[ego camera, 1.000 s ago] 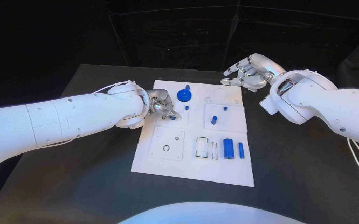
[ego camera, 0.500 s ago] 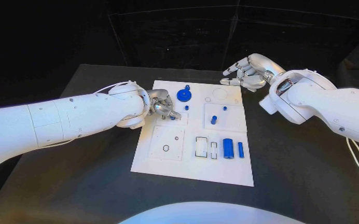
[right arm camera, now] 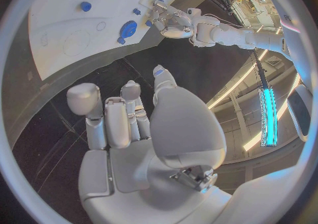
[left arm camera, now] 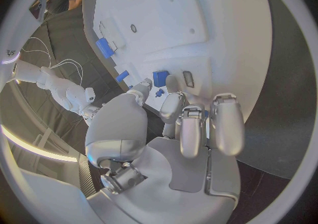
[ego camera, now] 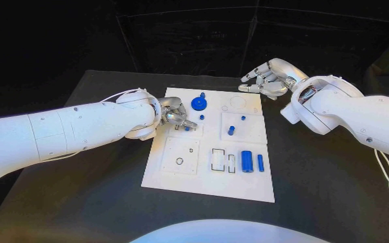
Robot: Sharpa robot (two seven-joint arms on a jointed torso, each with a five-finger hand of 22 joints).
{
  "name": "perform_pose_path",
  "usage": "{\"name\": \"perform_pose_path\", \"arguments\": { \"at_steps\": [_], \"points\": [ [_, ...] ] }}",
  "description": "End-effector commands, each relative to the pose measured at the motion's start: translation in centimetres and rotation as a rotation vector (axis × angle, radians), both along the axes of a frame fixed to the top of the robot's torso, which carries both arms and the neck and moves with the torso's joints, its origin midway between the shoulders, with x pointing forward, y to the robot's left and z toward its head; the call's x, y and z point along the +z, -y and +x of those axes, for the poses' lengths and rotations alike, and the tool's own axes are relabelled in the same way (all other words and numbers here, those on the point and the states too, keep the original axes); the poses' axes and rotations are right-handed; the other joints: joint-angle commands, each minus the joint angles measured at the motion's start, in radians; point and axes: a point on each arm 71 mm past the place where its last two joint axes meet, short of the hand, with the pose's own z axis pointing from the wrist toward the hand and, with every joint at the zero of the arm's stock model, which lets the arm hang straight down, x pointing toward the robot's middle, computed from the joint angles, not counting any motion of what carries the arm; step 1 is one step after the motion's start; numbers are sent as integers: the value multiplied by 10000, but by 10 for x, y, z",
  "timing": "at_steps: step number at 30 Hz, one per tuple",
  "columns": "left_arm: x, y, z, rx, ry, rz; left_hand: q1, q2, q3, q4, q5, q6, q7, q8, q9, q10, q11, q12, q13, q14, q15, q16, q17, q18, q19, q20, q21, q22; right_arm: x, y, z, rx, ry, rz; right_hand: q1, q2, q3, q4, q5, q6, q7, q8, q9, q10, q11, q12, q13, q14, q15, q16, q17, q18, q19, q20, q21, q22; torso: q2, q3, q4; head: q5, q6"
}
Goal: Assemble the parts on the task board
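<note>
Step in hand, likely: seating small part. Left hand (ego camera: pixel 176 116) at board's (ego camera: pixel 182 175) left edge, fingertips above small blue part (left arm camera: pixel 159 78) in board; next draws away, leaving part in place. Right hand (ego camera: pixel 266 80) empty, fingers loosely curled, hovering past far right corner.

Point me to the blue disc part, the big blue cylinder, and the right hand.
blue disc part (ego camera: pixel 199 105): head view, its round top face
big blue cylinder (ego camera: pixel 246 161): head view, mid-body
right hand (ego camera: pixel 266 80): head view, back of hand

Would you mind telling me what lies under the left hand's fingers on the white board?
The left hand holds its fingers over the white board, with a small blue piece under the fingertips. Anything else directly beneath them is covered.
</note>
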Motion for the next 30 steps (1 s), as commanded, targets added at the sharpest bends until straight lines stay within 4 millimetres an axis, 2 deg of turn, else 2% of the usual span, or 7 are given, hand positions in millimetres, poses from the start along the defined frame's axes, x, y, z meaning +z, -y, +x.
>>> {"name": "perform_pose_path", "arguments": {
  "at_steps": [1, 9, 18, 30],
  "points": [
    [2, 0, 0, -31, 82, -20, -14, 26, -184, 60, -50, 44, -2, 53, 16, 63, -26, 56, 2, 1036, -52, 33, 2631, -201, 361, -41, 35, 11, 2, -1, 0, 58, 105, 42, -72, 19, -81, 22, 24, -34, 5, 56, -5, -65, 3, -53, -34, 340, -19, -79, -30, 113, -60, -9, -77, -35, 1, 2, -3, -2, 4],
    [7, -4, -2, -32, 108, -28, 83, 76, -495, 150, -119, 29, -3, 56, 36, 52, -27, 47, -16, 1036, -53, 33, 2631, -194, 352, -43, 9, -12, 2, -1, 0, 55, 102, 43, -86, 25, -96, 38, 24, -36, 6, 58, -5, -80, 4, -73, -60, 335, -18, -99, -53, 118, -70, -8, -94, -62, -6, -6, 14, -12, 22],
    [20, -7, 1, -96, 132, -54, 383, 234, -728, 146, -109, -21, 10, 37, 51, 19, -16, 25, -47, 1036, -45, 33, 2631, -183, 331, -37, -43, -63, 2, -1, 1, 58, 103, 48, -100, 35, -110, 55, 27, -37, 7, 61, -5, -75, 5, -64, -53, 332, -17, -110, -63, 120, -74, -7, -105, -77, -1, 11, -7, 14, 39],
    [20, -3, 1, -323, -132, 55, 485, 264, -814, 135, -110, -40, 18, 27, 54, -9, -9, -10, -91, 1036, -40, 33, 2631, -174, 318, -34, -76, -101, 1, -2, 1, 62, 85, 40, -99, 39, -110, 57, 30, -37, 6, 61, -5, -75, 5, -64, -54, 332, -17, -110, -63, 120, -74, -7, -107, -78, 5, 7, 9, 15, 24]
  ]
}}
